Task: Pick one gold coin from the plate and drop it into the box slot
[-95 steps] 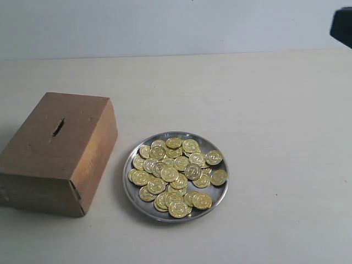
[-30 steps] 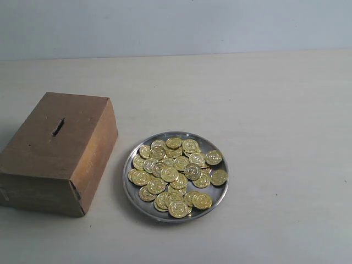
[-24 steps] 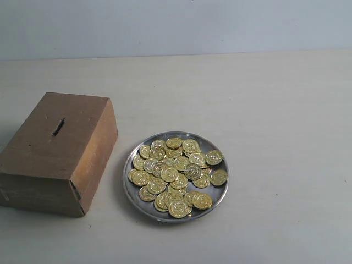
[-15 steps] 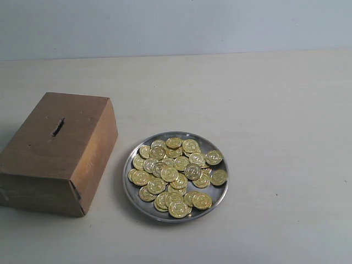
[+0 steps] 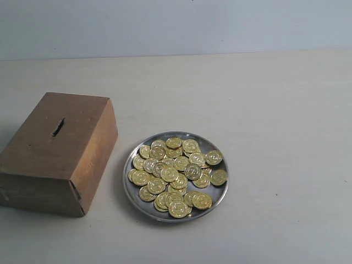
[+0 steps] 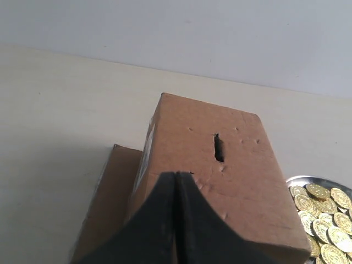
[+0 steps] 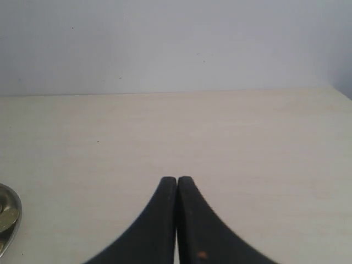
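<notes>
1. The plate (image 5: 130, 193) is smooth, shiny silver metal.
2. The coins (image 5: 176, 173) are shiny gold with bumpy faces.
3. The box (image 5: 55, 157) is brown cardboard, matt and a bit rough.
4. The desk (image 5: 275, 110) is pale, smooth and matt.

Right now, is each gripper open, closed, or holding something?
Left gripper: closed, fingers together, holding nothing.
Right gripper: closed, fingers together, holding nothing.

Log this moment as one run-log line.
left gripper: shut, empty | right gripper: shut, empty | coins: on plate | box slot: unobstructed
</notes>
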`<state>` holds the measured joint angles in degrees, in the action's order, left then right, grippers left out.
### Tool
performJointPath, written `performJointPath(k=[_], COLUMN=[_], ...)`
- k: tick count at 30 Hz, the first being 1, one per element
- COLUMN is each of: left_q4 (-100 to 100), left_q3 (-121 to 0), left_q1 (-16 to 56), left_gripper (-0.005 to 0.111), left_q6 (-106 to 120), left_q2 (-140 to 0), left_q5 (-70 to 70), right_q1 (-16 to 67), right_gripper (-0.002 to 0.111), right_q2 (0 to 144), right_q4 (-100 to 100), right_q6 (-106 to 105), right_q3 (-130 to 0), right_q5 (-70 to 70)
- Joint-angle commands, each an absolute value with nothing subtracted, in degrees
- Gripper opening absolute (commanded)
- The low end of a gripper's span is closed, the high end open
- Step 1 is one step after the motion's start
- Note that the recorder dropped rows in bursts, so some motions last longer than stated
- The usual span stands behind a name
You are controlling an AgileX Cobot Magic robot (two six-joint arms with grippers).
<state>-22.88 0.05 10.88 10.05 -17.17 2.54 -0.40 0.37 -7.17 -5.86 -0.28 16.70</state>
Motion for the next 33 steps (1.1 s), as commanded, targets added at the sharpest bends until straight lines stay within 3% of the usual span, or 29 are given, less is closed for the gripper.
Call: performJointPath(k=[1,6,33], left_q4=[-22.7,-22.7,-22.7], left_q3=[0.0,0.0,0.0], left_q1=[10.8,10.8,10.8], left_gripper=[0.0,0.0,0.0], left_q6=[10.2,10.2,10.2], left_q2=[-17.0,-17.0,-17.0], left_q5=[2.4,2.4,2.4], right_q1=[-0.7,-0.7,1.0], right_gripper=[0.0,0.0,0.0], right_q2=[0.0,0.0,0.0], right_q4=[-4.6,1.9,1.8], right_q6=[-3.7,5.8,1.7], right_q3=[0.0,0.0,0.0], right_q5=[16.6,16.6,16.6])
